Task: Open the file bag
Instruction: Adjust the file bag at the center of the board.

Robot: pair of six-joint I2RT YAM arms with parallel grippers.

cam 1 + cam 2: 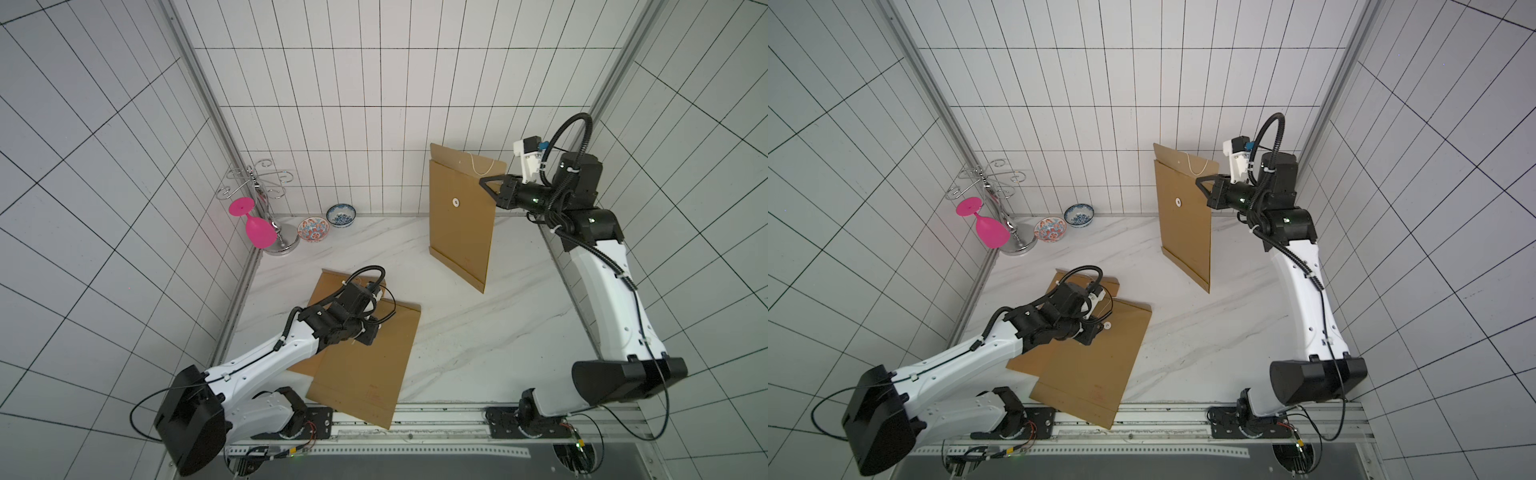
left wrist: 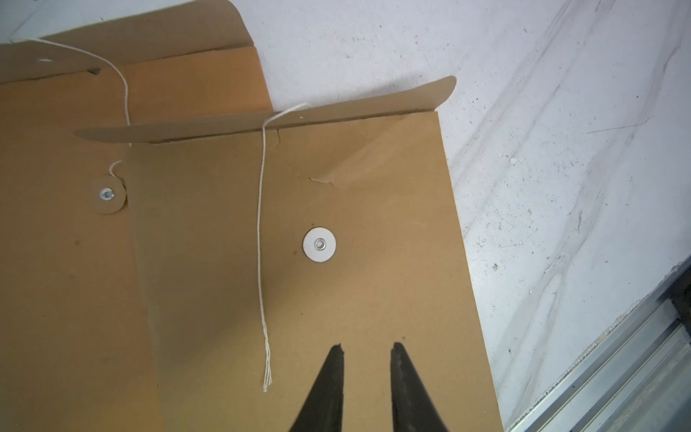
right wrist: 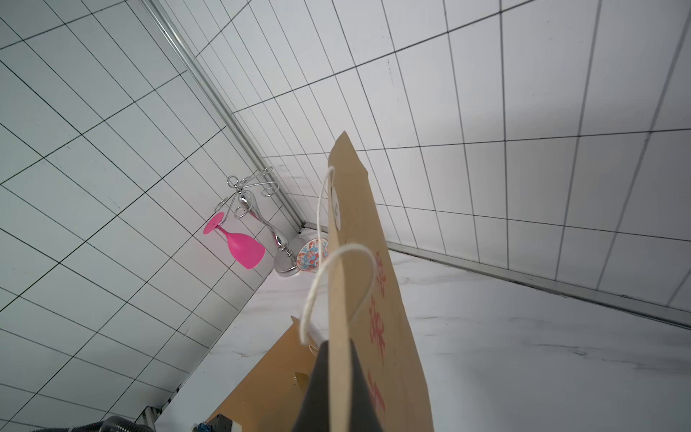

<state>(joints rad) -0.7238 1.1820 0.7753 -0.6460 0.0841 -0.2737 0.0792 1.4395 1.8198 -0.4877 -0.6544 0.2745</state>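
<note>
In a top view, the right gripper [image 1: 485, 183] pinches the upright file bag [image 1: 461, 224] at 1 o'clock over the table [image 1: 478, 332]. Two flat file bags [image 1: 374, 365] lie at 7 o'clock, partly under the left arm, with the pink glass [image 1: 257, 232] and bowls [image 1: 313, 229] at 11.

Left wrist: the left gripper [image 2: 366, 346] is narrowly parted and empty, with a loose string [image 2: 260, 243] beside it.

Right wrist: the bag's edge is clamped tight.

We cannot see the jaws of the left gripper [image 2: 366, 346] in either top view: the left arm [image 1: 266, 357] covers them and part of the flat file bag [image 1: 374, 374]. On the held file bag [image 3: 407, 392], the red print [image 3: 377, 336] is too foreshortened to read.
</note>
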